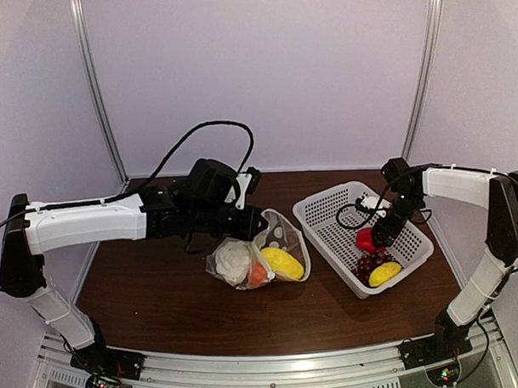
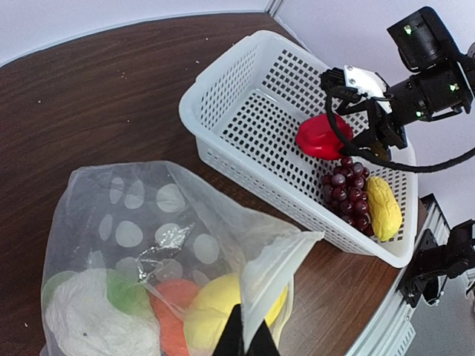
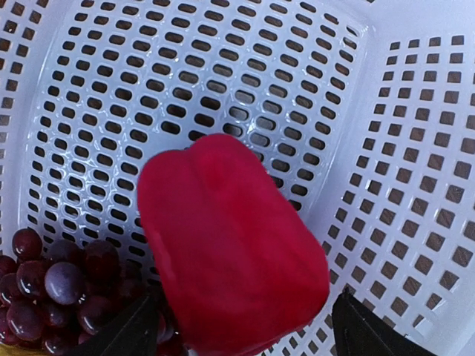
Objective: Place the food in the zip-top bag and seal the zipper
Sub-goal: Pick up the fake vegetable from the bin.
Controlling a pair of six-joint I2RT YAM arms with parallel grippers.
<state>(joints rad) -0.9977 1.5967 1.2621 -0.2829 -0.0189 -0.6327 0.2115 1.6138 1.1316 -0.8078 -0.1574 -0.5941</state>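
The dotted clear zip-top bag [image 1: 273, 244] [image 2: 141, 222] lies at mid-table, its mouth raised. Inside it are the white cauliflower [image 1: 233, 259], the orange pumpkin [image 2: 172, 315] and a yellow piece [image 1: 283, 263]. My left gripper [image 1: 258, 221] [image 2: 243, 343] is shut on the bag's mouth edge along the zipper [image 2: 280, 271]. In the basket, the red pepper [image 1: 365, 239] [image 3: 230, 245] stands between the fingers of my right gripper [image 1: 377, 235] [image 3: 245, 305]. That gripper is open, with a gap at its right finger. The dark grape bunch [image 3: 52, 289] [image 2: 349, 193] and another yellow piece [image 1: 384, 273] lie beside the pepper.
The white mesh basket [image 1: 315, 202] [image 2: 223, 67] [image 3: 223, 67] sits right of the bag, its near wall close to the bag's mouth. A metal rail runs along the table's front edge, and pale walls enclose the back and sides.
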